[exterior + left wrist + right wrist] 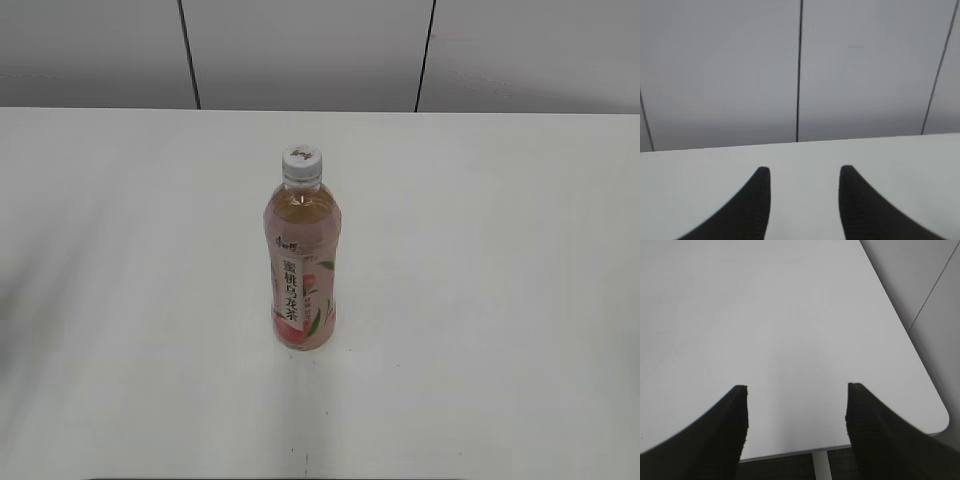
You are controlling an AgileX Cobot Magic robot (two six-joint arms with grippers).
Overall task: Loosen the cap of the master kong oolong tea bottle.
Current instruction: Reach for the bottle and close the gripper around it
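Observation:
The master kong oolong tea bottle (301, 270) stands upright in the middle of the white table (480, 300) in the exterior view. It holds pinkish tea and has a pink peach label with a white strip of characters. Its white ribbed cap (301, 161) sits on top. Neither gripper shows in the exterior view. In the left wrist view my left gripper (804, 172) is open and empty over bare table. In the right wrist view my right gripper (796, 388) is open and empty above the table's edge. The bottle is out of both wrist views.
A grey panelled wall (310, 50) with dark seams stands behind the table's far edge. The right wrist view shows the table's rounded corner (940, 417) and a white table leg (821, 465) below the edge.

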